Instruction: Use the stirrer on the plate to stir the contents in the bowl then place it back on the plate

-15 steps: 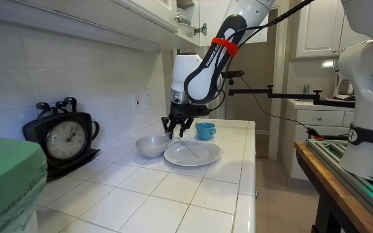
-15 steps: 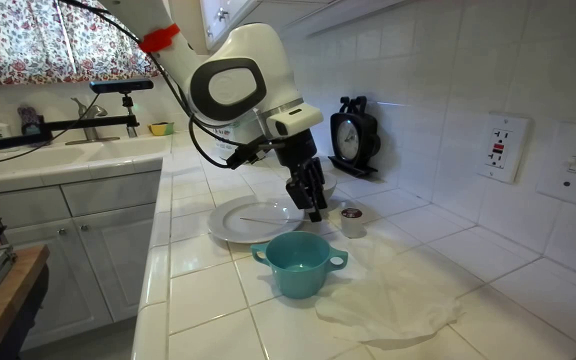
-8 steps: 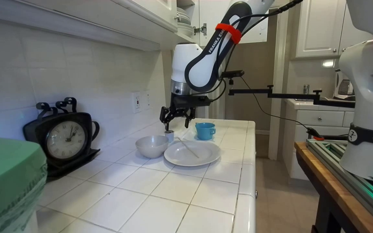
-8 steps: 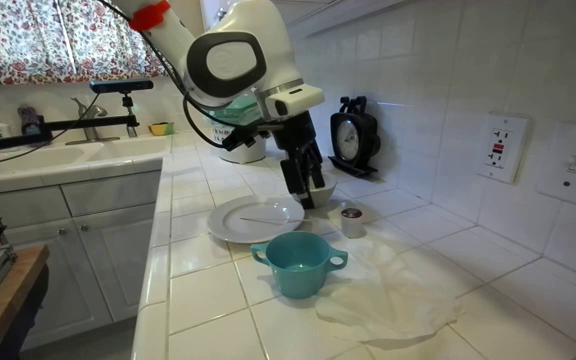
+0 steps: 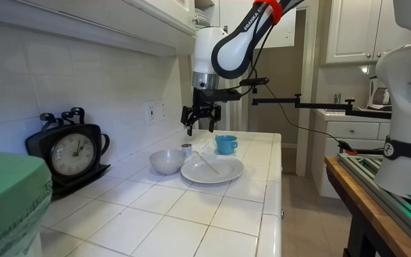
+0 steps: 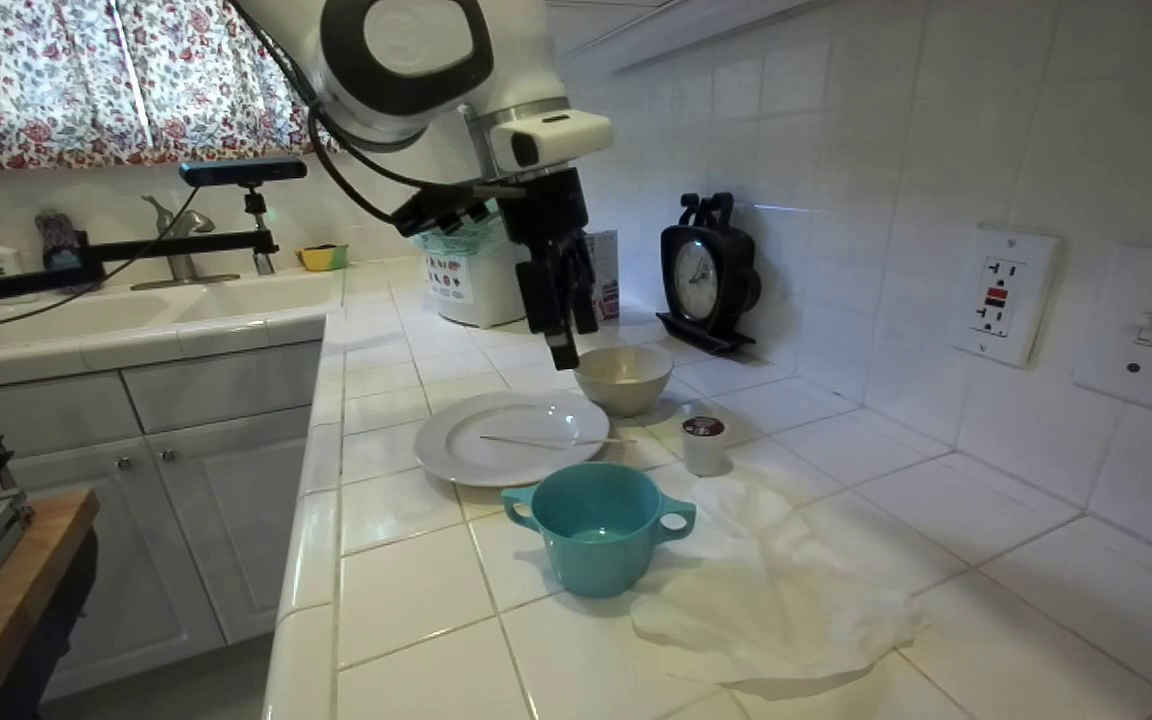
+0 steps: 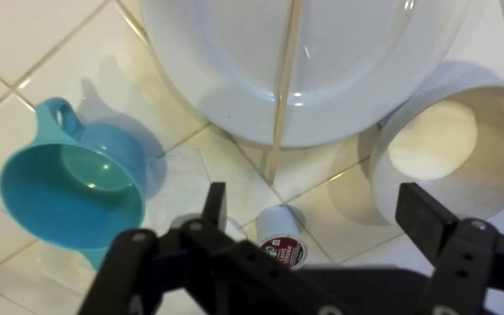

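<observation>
The stirrer point(image 7: 286, 78), a thin pale stick, lies across the white plate point(image 7: 352, 57), one end sticking out past the rim over the counter. Beside the plate stands the grey-white bowl point(image 5: 167, 162); a pale round patch shows inside it in the wrist view. My gripper point(image 7: 312, 192) is wide open, nothing between its fingers. Both exterior views show it hanging in the air, well above the counter and apart from the stirrer point(image 6: 536, 441). Its right finger point(image 7: 425, 218) overlaps part of the bowl in the wrist view.
A blue two-handled cup point(image 6: 601, 540) stands near the plate. A small coffee pod point(image 6: 703, 447) sits close to the bowl, and a crumpled translucent sheet point(image 6: 786, 610) lies on the tiles. Against the wall stands a black clock point(image 5: 71, 153). A green-lidded container point(image 5: 9, 185) is also there.
My gripper has risen from close to the stirrer's outer end, and its jaws have spread apart. The stirrer, plate, bowl and cup look unmoved.
</observation>
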